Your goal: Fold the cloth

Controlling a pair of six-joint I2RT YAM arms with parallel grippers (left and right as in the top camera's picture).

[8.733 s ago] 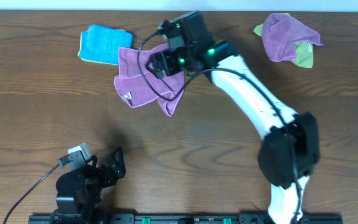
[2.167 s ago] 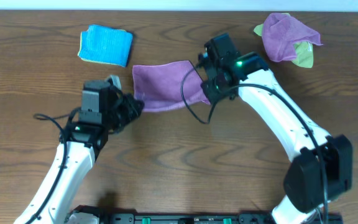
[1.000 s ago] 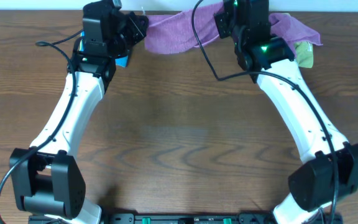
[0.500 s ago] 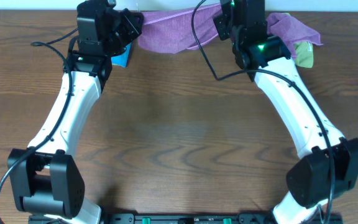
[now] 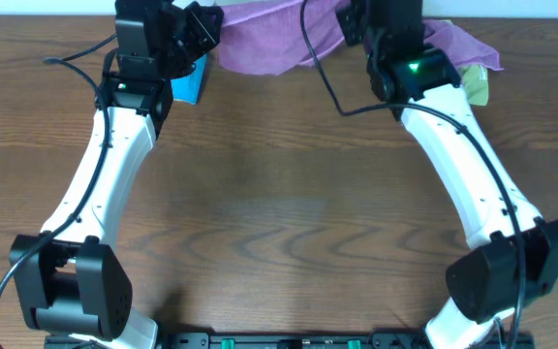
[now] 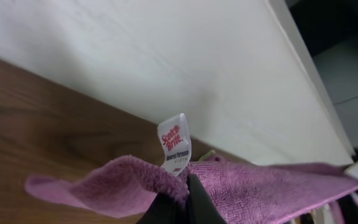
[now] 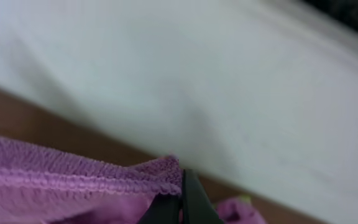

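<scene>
The cloth [image 5: 274, 39], lilac and soft, hangs stretched in the air between both grippers over the table's far edge. My left gripper [image 5: 211, 21] is shut on its left corner, and my right gripper [image 5: 347, 15] is shut on its right corner. In the left wrist view the black fingertips [image 6: 197, 202] pinch the cloth [image 6: 260, 186] just under its white tag [image 6: 174, 144]. The right wrist view has the right gripper [image 7: 180, 202] clamped on the cloth's hemmed edge [image 7: 61, 180], with the rest sagging out to the left.
A turquoise cloth [image 5: 190, 82] lies partly hidden under the left arm at the far left. Another purple cloth [image 5: 463, 48], bunched with a lime-green one [image 5: 475, 87], sits at the far right. A white wall [image 6: 166, 62] runs behind the table's far edge.
Both grippers have carried the cloth a little farther toward the far edge and higher over the last second. The grip on both corners is unchanged.
</scene>
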